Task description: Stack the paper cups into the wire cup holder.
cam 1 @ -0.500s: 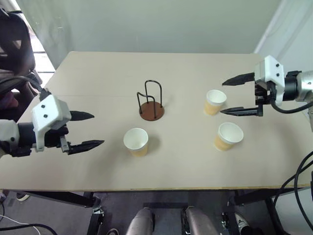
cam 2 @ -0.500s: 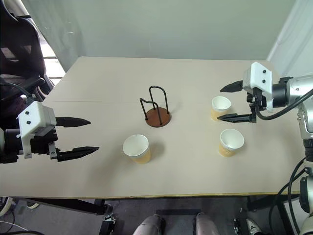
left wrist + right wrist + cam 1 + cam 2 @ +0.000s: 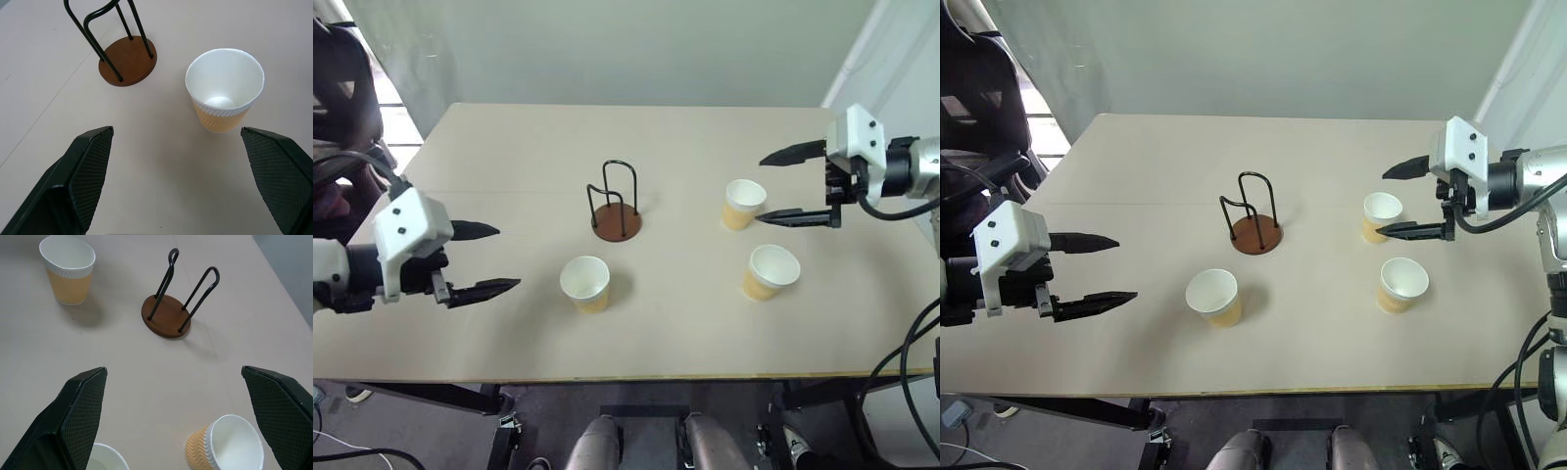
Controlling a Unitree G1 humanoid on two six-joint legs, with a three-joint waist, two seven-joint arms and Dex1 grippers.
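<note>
On the table (image 3: 509, 147), three paper cups (image 3: 585, 283) surround the wire cup holder (image 3: 616, 207).

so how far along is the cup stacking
Nothing is done yet: the holder stands empty. Nothing is in hand; the left gripper and right gripper are both open. All three cups sit upright and apart on the table, still to stack.

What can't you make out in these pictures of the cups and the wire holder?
- Right wrist view: one paper cup is cut off by the picture's edge, leaving part of its rim.
- Left wrist view: the wire cup holder has its loop tops cut off by the edge.
- Right eye view: the far-right cup's lower side sits behind the right gripper.
</note>
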